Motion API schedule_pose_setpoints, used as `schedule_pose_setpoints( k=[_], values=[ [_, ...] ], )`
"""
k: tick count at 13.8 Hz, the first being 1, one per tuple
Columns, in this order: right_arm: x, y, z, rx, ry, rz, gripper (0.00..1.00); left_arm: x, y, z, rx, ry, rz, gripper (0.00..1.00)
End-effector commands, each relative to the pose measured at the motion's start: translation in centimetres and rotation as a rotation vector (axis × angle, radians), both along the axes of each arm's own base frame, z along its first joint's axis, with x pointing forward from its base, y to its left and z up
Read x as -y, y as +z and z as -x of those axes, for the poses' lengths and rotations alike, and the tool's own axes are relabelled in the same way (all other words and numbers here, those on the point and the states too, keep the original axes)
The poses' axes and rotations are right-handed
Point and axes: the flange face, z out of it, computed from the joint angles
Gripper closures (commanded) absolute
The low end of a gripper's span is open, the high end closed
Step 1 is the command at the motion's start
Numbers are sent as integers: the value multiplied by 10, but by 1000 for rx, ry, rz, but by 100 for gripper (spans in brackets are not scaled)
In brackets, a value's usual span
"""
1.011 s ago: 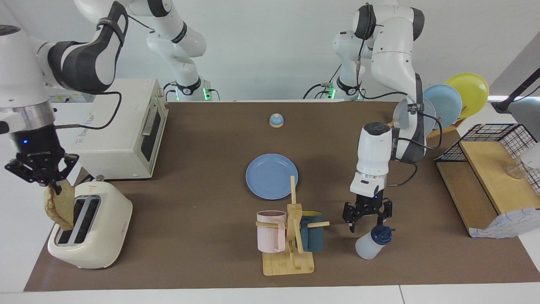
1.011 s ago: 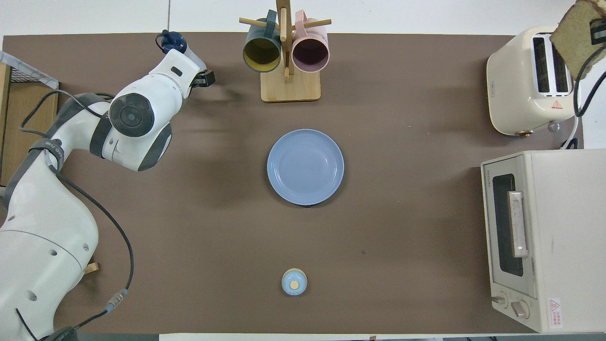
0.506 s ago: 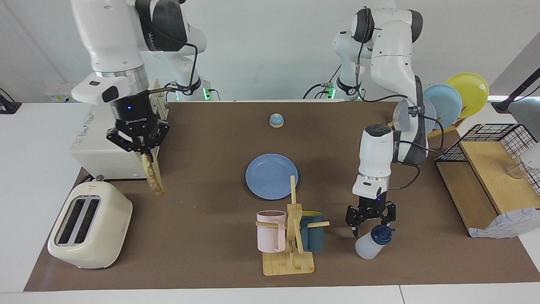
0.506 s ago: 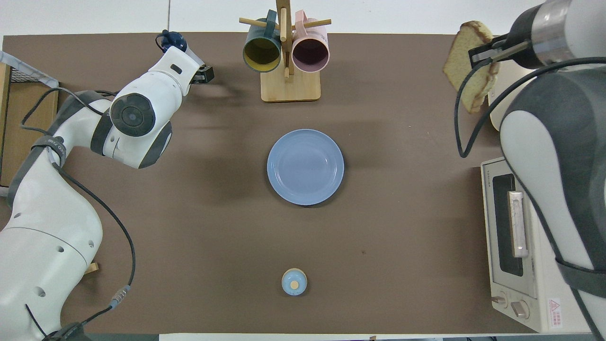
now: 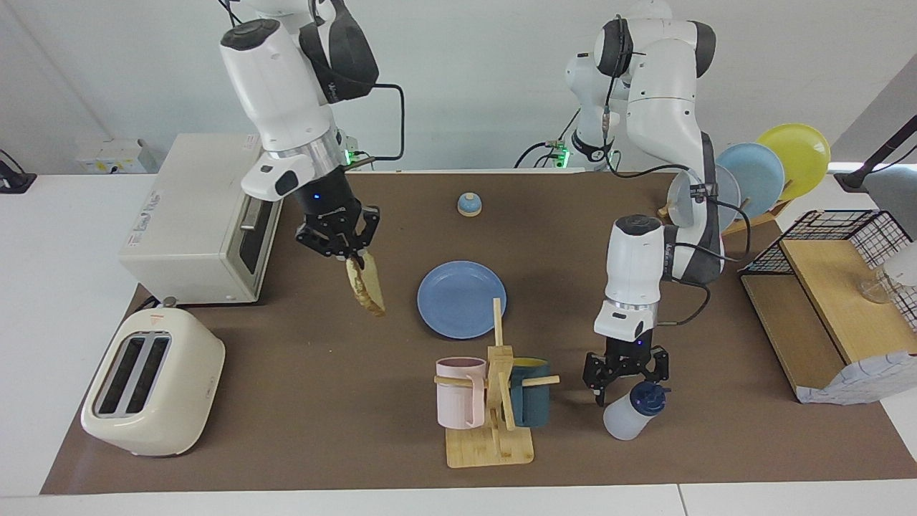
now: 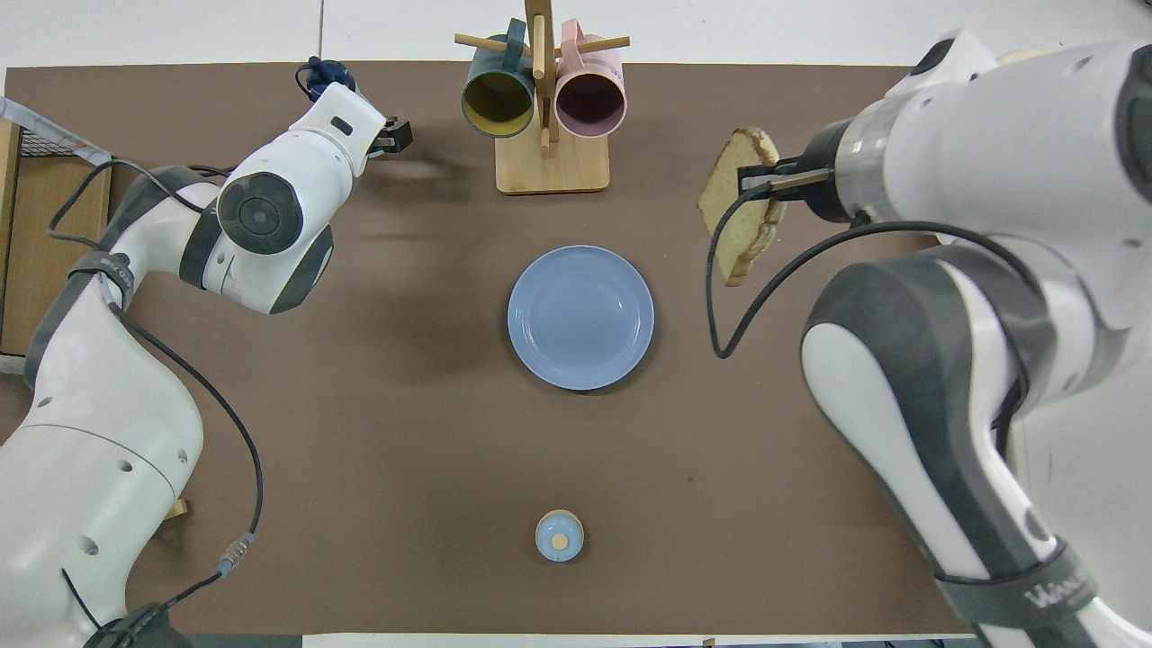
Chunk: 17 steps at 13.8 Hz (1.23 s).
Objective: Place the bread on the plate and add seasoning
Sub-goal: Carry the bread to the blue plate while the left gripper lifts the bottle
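My right gripper (image 5: pixel 349 256) (image 6: pixel 751 181) is shut on the bread (image 5: pixel 366 287) (image 6: pixel 740 215), a tan slice that hangs edge-down in the air over the mat, beside the medium-blue plate (image 5: pixel 461 299) (image 6: pixel 580 317) toward the right arm's end. The plate lies flat and bare at the mat's middle. The seasoning bottle (image 5: pixel 632 411), white with a navy cap (image 6: pixel 326 77), stands upright near the table's edge farthest from the robots. My left gripper (image 5: pixel 625 375) (image 6: pixel 382 142) hangs open just above and beside its cap.
A mug tree (image 5: pixel 496 401) (image 6: pixel 543 103) with a pink and a teal mug stands between bottle and plate. A toaster (image 5: pixel 150 383) and toaster oven (image 5: pixel 200 218) sit at the right arm's end. A small bell (image 5: pixel 468 205) (image 6: pixel 559 535) lies near the robots. A plate rack (image 5: pixel 759 175) and shelf (image 5: pixel 831 322) stand at the left arm's end.
My right arm has carried the bread from above the toaster across the mat toward the plate. My left gripper has barely moved beside the bottle's cap.
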Motion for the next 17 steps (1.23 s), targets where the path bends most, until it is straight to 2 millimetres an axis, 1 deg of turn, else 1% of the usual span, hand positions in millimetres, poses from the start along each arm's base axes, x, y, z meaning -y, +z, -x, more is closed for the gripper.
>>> schedule_pose_setpoints(
  k=[1, 2, 3, 5, 6, 7, 8, 9, 10, 12, 13, 14, 15, 16, 17],
  values=[
    [-31, -25, 27, -30, -135, -84, 100, 2, -4, -6, 23, 2, -6, 0],
    [-52, -37, 33, -17, -120, -99, 100, 2, -4, -7, 24, 2, -6, 0],
    [-66, -49, 41, -16, -118, -107, 100, 0, -3, -7, 25, 4, -5, 0],
    [-81, -73, 38, -3, -162, -131, 100, -2, -3, -8, 27, 9, -3, 0],
    [-102, -86, 41, 9, -151, -143, 100, -2, 0, -10, 33, 9, -1, 0],
    [-115, -97, 41, 29, -156, -160, 100, -2, -4, -10, 28, 8, -3, 0],
    [-122, -106, 40, 32, -176, -171, 100, -1, -7, -11, 27, 10, -3, 0],
    [-129, -110, 45, 19, -185, -175, 100, -1, -5, -13, 31, 10, -1, 0],
    [-131, -116, 51, 2, -198, -174, 100, -1, -5, -13, 31, 10, -1, 0],
    [-143, -124, 66, 9, -176, -179, 100, -1, -5, -13, 33, 11, 4, 0],
    [-141, -126, 67, 15, -179, -181, 100, -1, -5, -13, 33, 11, 4, 0],
    [-143, -134, 69, 6, -178, -175, 100, -2, -5, -14, 33, 14, 5, 0],
    [-146, -140, 70, 2, -165, -165, 100, -2, -5, -14, 33, 15, 6, 12],
    [-146, -147, 76, -9, -154, -154, 100, -1, -5, -13, 32, 15, 8, 47],
    [-146, -149, 77, -13, -154, -151, 100, -2, -5, -14, 33, 15, 6, 88]
  ],
)
